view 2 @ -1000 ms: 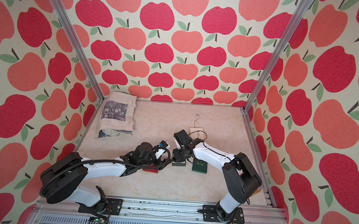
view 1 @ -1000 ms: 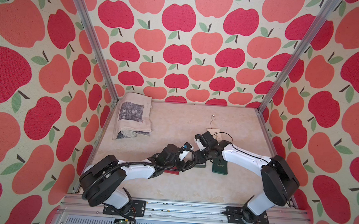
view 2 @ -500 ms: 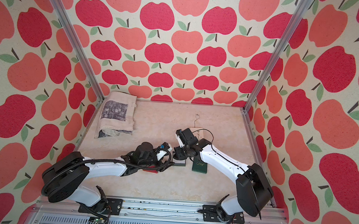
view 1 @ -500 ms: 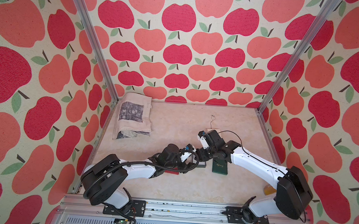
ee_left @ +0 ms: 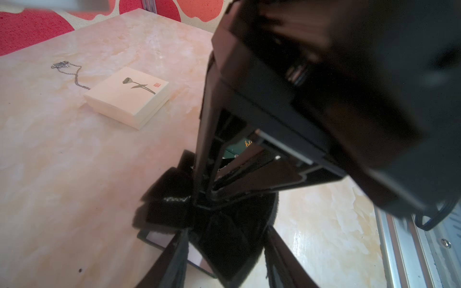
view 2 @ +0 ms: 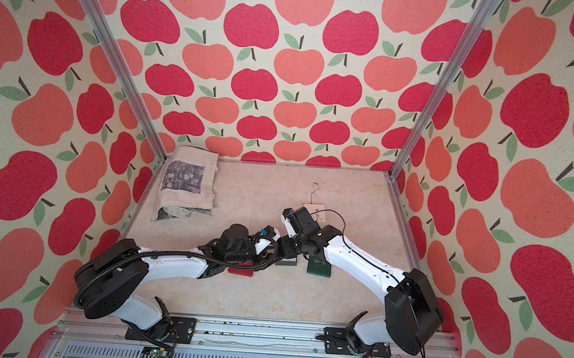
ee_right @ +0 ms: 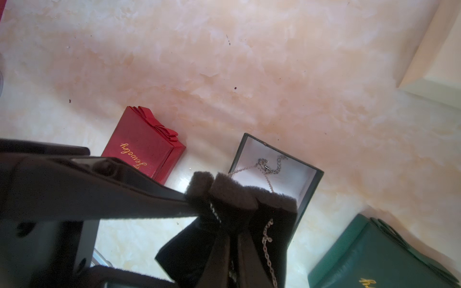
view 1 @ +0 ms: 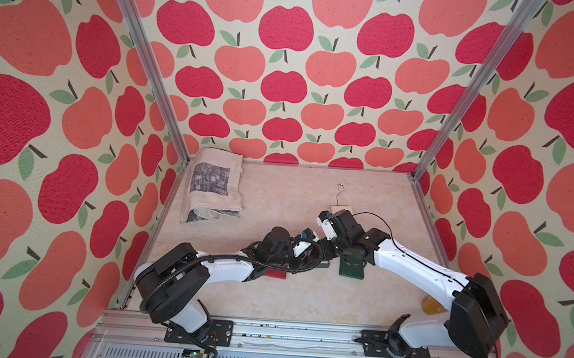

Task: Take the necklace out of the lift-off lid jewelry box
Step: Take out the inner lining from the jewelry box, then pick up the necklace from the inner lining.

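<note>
The right pincer [ee_right: 239,202] is pressed together on the box's fuzzy black insert, which carries the necklace [ee_right: 268,167], right over one end of the open jewelry box [ee_right: 296,174]. Part of the thin silver chain, clasp included, lies on the white lining inside the box. Another stretch runs up to the insert and hangs across it.

The left pincer [ee_left: 227,234] has its jaws apart, raised above the table, around the insert's edge. One finger [ee_right: 99,184] ends just beside the insert's edge; I cannot tell whether it touches. In a top view the two pincers meet nose to nose above the box [view 1: 323,264], which is mostly hidden there.

The green lid [ee_right: 374,254] lies flat just beside the box, gold script up. A closed red box [ee_right: 142,147] with a bow lies near the box's opposite side. Beyond the box, toward the back wall, sits a closed cream box [ee_left: 127,96] with a loose chain [ee_left: 67,69] reaching its far edge. A folded cloth [view 1: 214,185] lies well apart from the box, off on the left arm's side toward the back wall.
</note>
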Available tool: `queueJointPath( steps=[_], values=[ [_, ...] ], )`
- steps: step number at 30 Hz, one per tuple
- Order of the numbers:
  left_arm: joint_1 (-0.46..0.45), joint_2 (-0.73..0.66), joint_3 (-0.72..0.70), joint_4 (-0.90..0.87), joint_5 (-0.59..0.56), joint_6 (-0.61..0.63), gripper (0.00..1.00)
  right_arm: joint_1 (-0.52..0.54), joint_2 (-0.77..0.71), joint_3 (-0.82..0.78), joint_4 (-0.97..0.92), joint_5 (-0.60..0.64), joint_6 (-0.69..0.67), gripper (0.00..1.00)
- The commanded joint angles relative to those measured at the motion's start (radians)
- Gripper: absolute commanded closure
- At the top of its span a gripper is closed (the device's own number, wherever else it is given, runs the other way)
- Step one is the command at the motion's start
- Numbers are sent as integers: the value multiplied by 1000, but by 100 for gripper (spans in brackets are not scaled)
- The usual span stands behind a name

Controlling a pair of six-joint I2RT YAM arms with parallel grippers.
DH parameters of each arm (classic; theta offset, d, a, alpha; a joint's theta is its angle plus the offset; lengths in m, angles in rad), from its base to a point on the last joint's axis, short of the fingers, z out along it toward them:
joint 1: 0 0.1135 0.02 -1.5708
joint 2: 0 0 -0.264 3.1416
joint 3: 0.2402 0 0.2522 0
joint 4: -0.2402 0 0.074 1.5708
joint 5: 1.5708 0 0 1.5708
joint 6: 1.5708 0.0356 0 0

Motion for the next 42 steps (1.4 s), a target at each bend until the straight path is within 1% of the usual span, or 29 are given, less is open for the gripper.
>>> queueJointPath(
  steps=[1, 7, 10, 15, 18, 23, 28, 35, 38, 42],
  values=[
    [-3, 16, 28, 26, 17, 3, 55, 12, -33, -18, 38, -48, 35, 90],
    [-5, 10, 30, 7, 14, 5, 66, 12, -53, -37, 73, -85, 64, 90],
    [-5, 4, 30, -1, 4, 6, 74, 12, -56, -42, 76, -99, 73, 89],
    [-7, -10, 30, -13, -28, 11, 93, 6, -61, -50, 73, -109, 81, 84],
    [-11, -18, 25, -21, -54, 18, 100, 1, -71, -52, 55, -111, 77, 82],
    [-18, -25, 15, -29, -87, 29, 100, -10, -96, -54, 29, -127, 69, 78],
    [-26, -29, 5, -24, -98, 39, 100, -11, -102, -52, -5, -116, 61, 77],
    [-31, -32, 5, -30, -111, 49, 100, -22, -126, -59, -39, -78, 54, 76],
    [-36, -38, -4, -20, -113, 58, 100, -35, -136, -59, -70, -47, 53, 76],
    [-37, -49, -10, -21, -117, 58, 100, -62, -157, -77, -87, -40, 56, 76]
  ],
)
